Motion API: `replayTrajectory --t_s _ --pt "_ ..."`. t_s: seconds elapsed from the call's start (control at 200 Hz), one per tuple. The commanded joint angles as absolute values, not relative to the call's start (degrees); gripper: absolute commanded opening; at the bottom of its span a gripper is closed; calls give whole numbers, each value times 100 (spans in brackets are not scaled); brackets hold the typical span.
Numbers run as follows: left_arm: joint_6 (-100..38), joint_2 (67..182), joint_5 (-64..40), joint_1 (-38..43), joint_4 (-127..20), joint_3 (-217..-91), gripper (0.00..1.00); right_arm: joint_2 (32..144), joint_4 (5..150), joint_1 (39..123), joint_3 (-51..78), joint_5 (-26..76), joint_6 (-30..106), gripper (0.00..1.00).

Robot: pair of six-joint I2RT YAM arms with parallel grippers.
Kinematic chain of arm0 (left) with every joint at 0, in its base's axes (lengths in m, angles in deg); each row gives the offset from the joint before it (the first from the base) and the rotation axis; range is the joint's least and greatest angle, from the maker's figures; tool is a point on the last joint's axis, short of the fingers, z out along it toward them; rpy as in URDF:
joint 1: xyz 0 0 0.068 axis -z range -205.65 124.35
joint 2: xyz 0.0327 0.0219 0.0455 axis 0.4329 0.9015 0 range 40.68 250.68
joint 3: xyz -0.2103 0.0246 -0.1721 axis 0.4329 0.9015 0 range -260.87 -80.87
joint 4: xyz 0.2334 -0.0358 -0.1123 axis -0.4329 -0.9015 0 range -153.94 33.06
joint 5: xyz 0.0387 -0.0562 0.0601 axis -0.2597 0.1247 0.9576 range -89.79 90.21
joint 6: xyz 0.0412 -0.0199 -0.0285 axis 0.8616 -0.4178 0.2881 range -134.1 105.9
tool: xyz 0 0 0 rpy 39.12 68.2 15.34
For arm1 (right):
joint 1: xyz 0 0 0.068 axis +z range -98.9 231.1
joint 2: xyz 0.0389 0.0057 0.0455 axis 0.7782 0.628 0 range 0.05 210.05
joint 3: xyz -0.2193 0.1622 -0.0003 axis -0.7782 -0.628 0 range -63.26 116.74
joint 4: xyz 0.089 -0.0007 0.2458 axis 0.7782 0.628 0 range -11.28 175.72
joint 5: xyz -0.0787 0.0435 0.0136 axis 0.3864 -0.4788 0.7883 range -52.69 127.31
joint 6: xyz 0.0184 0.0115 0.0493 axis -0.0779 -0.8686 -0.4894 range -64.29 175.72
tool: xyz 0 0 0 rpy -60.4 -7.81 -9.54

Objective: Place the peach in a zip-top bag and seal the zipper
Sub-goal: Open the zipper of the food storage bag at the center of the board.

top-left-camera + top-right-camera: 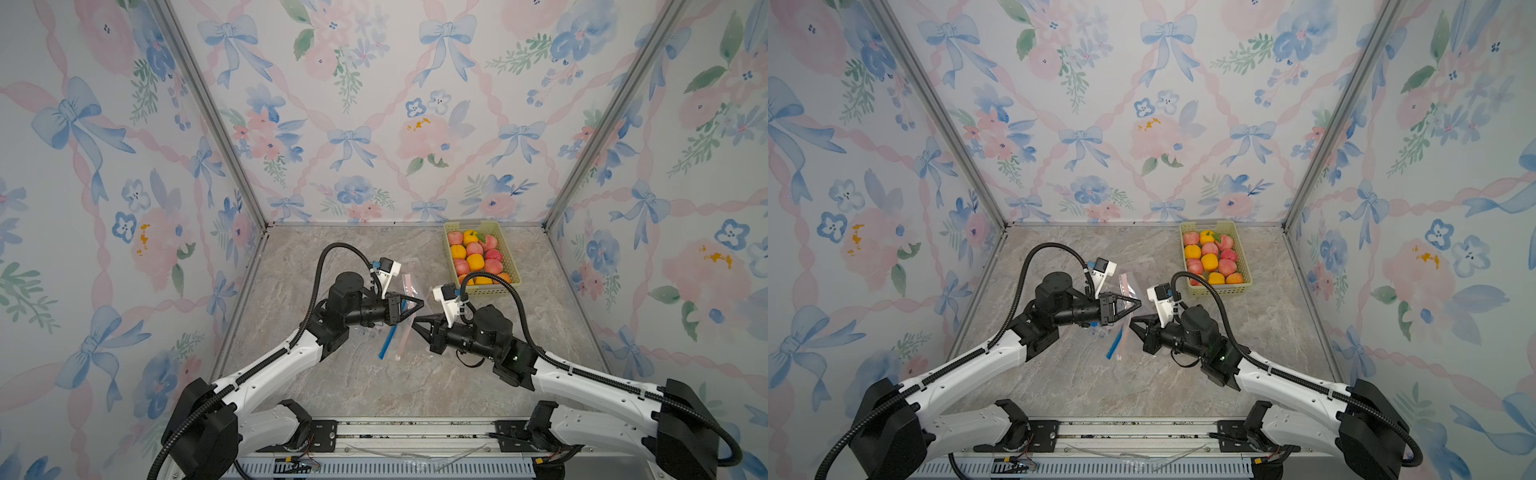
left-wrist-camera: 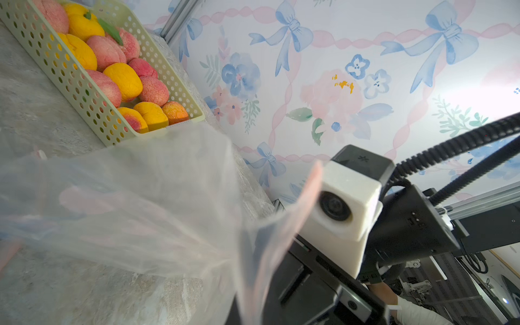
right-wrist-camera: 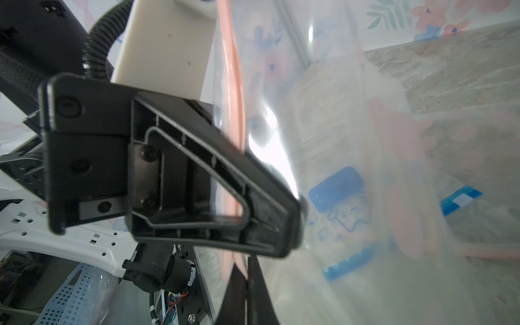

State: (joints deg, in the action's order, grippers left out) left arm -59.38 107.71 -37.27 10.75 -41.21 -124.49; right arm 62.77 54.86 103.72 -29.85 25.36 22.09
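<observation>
While two end effectors (image 1: 420, 305) (image 1: 415, 321) flank one bag (image 1: 399, 336), one basket (image 1: 492, 289) apart.

Green basket (image 1: 494, 289) — pink peaches (image 1: 474, 249)

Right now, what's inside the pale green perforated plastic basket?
The pale green perforated plastic basket holds pink peaches and orange fruits, one with a green leaf. Anything beneath that top layer is covered.
</observation>
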Motion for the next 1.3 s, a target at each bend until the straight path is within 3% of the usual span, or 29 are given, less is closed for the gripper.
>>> replayTrajectory --t_s 0.0,0.09,0.165,0.445,0.645,1.02,1.14,1.295 --pt "-5862 10683 -3671 997 -4201 -12414 22 6120 5757 10483 -2826 3036 2056 0" --pt "-5544 10500 -3393 994 -4567 -12508 45 5928 6029 10562 -2872 3391 1801 0" --pt "-5194 10305 -2986 994 -5056 -12586 56 5765 6417 10594 -2869 3761 1557 0" --pt "-4194 9349 -1601 1267 -5775 -12097 66 5495 7734 10603 -2594 4618 696 0" --pt "-3422 8975 -399 2112 -5940 -11790 68 5503 8202 10638 -2355 4841 557 0" --pt "-2923 10018 -52 2917 -5687 -12084 67 5673 8660 10902 -1954 5128 685 0" --pt "-2937 10291 239 3047 -5554 -12176 63 5720 8670 10954 -1911 5135 700 0" --pt "-3126 10376 551 3059 -5281 -12162 51 5760 8748 11002 -1844 5154 738 0"
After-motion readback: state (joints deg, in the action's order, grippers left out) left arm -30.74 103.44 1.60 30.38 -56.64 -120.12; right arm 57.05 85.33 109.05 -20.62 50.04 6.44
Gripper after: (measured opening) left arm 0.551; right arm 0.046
